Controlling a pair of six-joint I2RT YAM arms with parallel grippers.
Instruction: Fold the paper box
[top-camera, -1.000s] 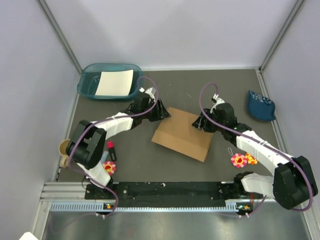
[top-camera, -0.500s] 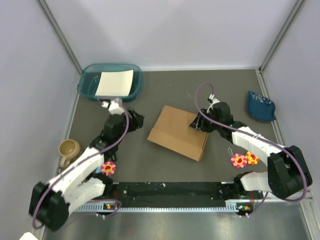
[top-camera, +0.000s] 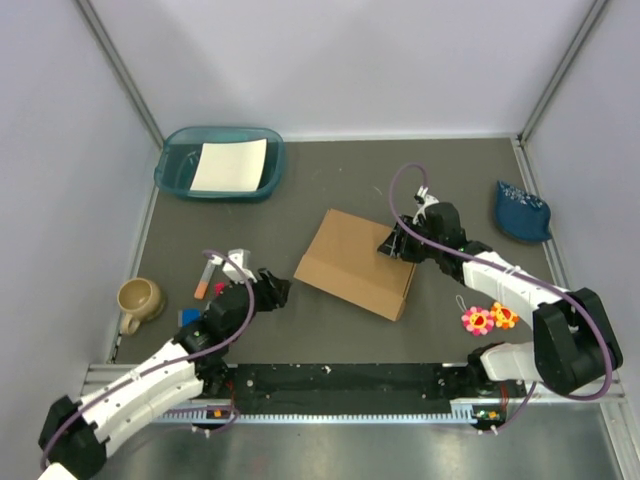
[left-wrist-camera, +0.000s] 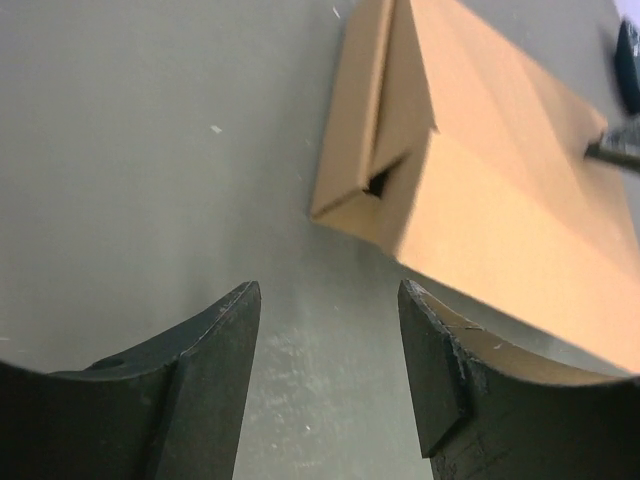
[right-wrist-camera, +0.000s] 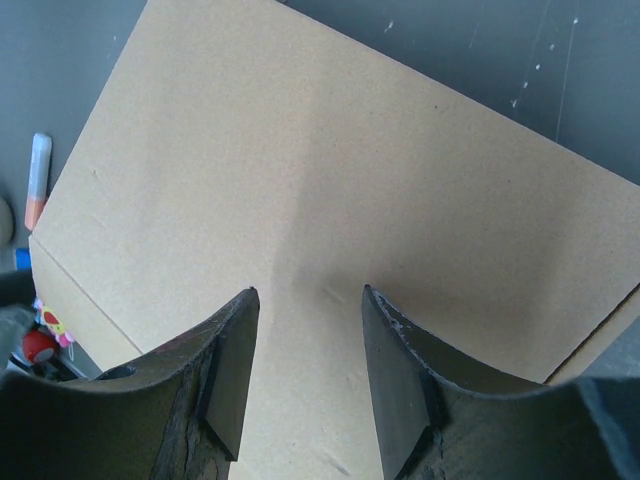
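My right pincer is resting open on the box; my left pincer is gaping empty, well apart; unpinned, the corner flap is likely springing loose.

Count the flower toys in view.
3. A pink flower and an orange flower lie side by side beside the right arm. A third flower peeks in at the right wrist view's left edge, unseen from above.
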